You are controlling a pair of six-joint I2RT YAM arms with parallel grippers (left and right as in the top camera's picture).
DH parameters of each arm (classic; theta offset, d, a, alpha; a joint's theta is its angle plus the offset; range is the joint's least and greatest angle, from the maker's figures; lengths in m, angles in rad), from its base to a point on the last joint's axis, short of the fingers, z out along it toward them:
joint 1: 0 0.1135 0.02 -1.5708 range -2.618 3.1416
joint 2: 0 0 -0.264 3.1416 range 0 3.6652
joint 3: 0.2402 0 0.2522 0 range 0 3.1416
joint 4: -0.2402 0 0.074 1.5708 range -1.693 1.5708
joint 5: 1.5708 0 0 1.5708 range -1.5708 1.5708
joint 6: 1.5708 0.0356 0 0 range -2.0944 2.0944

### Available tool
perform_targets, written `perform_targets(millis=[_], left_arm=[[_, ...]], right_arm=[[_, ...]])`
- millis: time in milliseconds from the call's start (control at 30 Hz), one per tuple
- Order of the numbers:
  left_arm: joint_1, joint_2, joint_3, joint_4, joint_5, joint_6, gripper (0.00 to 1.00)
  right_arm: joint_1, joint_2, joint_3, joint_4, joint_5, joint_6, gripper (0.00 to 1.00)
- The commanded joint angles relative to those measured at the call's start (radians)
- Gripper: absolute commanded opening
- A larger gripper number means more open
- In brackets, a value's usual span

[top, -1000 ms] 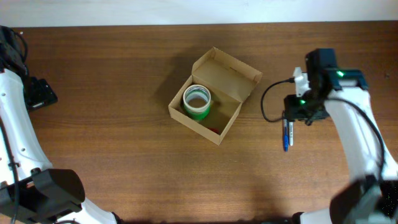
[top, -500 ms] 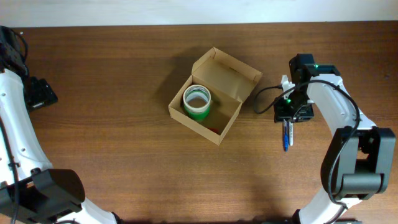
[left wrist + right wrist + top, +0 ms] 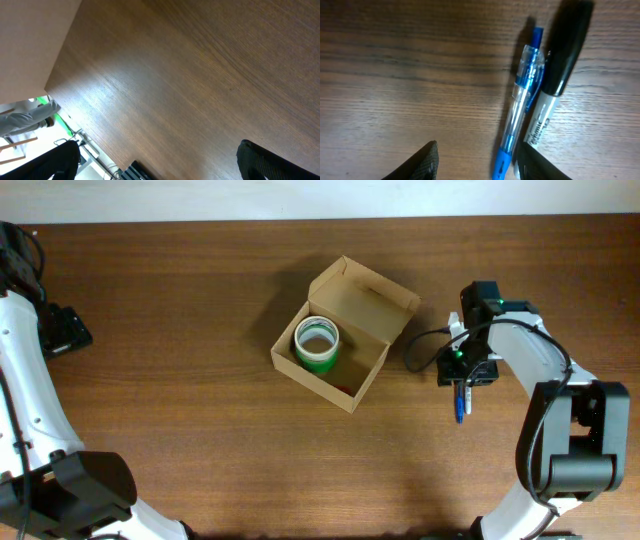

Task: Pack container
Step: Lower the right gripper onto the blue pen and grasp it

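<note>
Right gripper [image 3: 477,167] is half open, holding nothing; 1 clear blue plastic pen [image 3: 520,100] between its fingers, touching 1 black cylindrical marker [image 3: 562,60].

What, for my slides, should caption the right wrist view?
Open right gripper over a blue pen and black marker lying side by side on the wooden table.

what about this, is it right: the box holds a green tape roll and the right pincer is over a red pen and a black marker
Not quite: the pen is blue, not red, per the right wrist view. The rest holds: green tape roll in the box, right pincer over pen and black marker.
</note>
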Motion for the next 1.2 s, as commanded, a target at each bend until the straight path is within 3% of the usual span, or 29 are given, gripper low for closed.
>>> perform_targets(millis=[0, 1167], left_arm=[[0.003, 0.011, -0.003, 0.0, 0.001, 0.012, 1.0], [0.003, 0.011, -0.003, -0.001, 0.001, 0.012, 1.0]], right_arm=[[-0.003, 0.001, -0.021, 0.012, -0.013, 0.016, 0.52], [-0.034, 0.035, -0.041, 0.059, -0.013, 0.031, 0.52]])
